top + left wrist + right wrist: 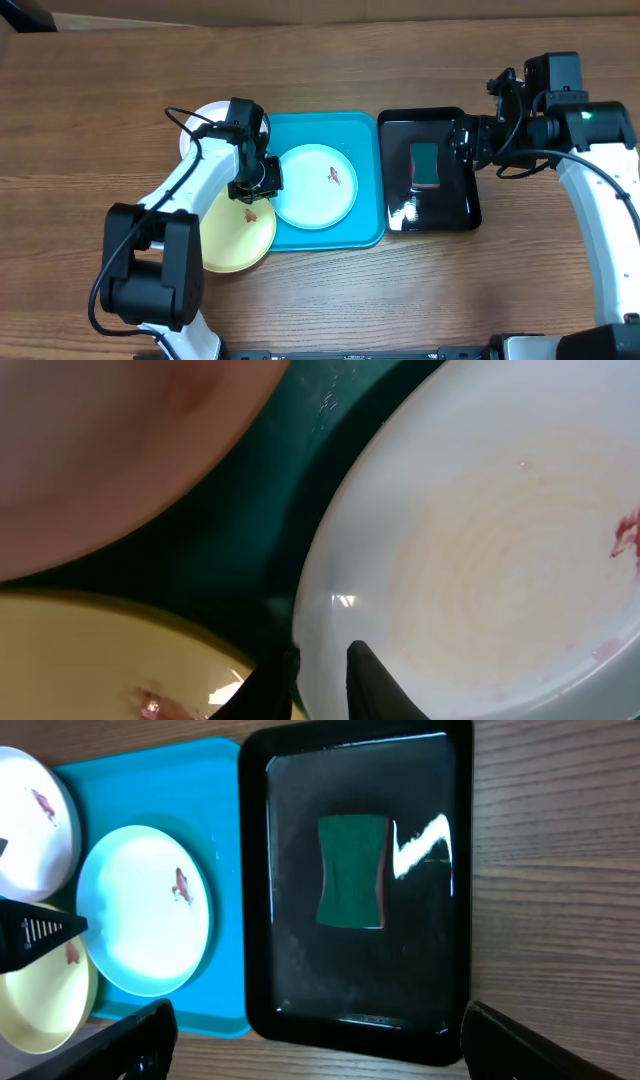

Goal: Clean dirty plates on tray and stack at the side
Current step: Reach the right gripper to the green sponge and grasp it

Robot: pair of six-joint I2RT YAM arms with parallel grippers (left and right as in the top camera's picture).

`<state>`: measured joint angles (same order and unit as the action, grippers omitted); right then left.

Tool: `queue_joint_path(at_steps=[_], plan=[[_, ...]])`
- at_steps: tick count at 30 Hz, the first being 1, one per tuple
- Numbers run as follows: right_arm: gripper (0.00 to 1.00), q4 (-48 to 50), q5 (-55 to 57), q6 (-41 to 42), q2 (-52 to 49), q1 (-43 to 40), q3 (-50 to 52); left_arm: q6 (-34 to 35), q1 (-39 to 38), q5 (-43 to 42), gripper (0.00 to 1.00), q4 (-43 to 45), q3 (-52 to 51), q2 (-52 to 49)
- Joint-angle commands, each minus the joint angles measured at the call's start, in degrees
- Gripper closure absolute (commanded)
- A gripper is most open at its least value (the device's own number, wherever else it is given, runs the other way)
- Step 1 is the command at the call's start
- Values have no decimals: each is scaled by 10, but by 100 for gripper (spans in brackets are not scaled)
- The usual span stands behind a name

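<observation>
Tabletop [80, 90] in front carries most of the yellow-green plate [238, 240], at the near left corner of the blue tray [365, 130]. Just beyond, the pale blue plate [315, 195] lies in the tray, with the left gripper [258, 185] setting its fingers [385, 685] close together astride the plate's left rim, though whether they pinch it I cannot tell. Farther back the white plate [200, 118] sits half under the left arm [190, 185], and the right gripper [462, 143] hangs with fingers spread wide, nothing between them, over the right edge of the black tray [455, 205] holding a green sponge [425, 165].

White plate [203, 113] half under the left arm [190, 185] (about half visible)
</observation>
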<state>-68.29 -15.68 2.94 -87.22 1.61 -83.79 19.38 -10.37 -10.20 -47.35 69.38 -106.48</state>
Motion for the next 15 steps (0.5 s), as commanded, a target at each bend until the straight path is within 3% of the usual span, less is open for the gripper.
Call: queue_joint_path(at_steps=[1, 15], plan=[[9, 11, -5, 0, -1, 4, -18, -1, -2, 8, 80, 8, 7, -10], [19, 37, 64, 1, -59, 63, -9, -1, -2, 42, 79, 10, 7, -10]])
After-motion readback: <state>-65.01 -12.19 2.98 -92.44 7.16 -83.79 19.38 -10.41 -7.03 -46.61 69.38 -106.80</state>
